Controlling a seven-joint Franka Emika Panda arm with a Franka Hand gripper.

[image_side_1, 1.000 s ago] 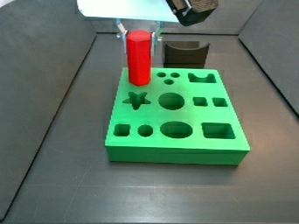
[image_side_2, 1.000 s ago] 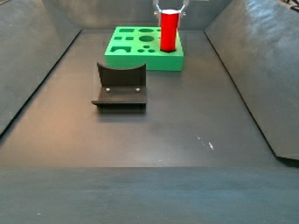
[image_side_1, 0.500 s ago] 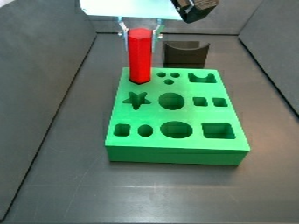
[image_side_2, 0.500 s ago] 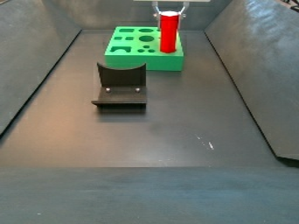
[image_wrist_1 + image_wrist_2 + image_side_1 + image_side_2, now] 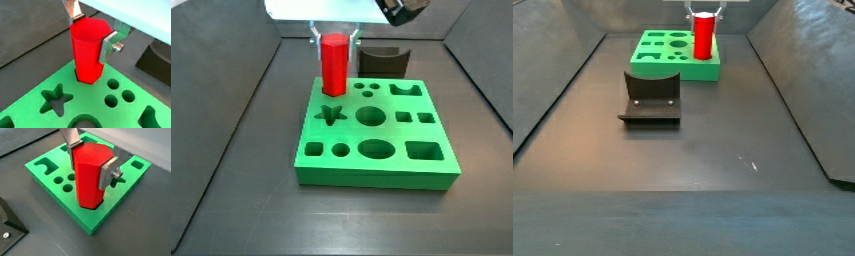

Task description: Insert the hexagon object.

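Observation:
The hexagon object (image 5: 334, 62), a tall bright red peg, stands upright at the far left corner of the green board (image 5: 378, 150) with shaped holes. Its lower end sits in the hexagonal hole there, as both wrist views show (image 5: 88, 50) (image 5: 90, 178). My gripper (image 5: 334, 35) is shut on the peg's upper part. One silver finger (image 5: 75, 12) and the other finger (image 5: 109, 45) press on opposite faces. The peg (image 5: 704, 35) and board (image 5: 667, 60) also show in a side view at the far end of the floor.
The dark fixture (image 5: 651, 97) stands on the floor near the board, seen behind it in a side view (image 5: 382, 60). Grey sloped walls (image 5: 800, 90) close in the dark floor on both sides. Star, round and square holes (image 5: 369, 116) are open in the board.
The gripper and the red peg have shifted very slightly, and the green board has moved a little with them. The grip has not changed.

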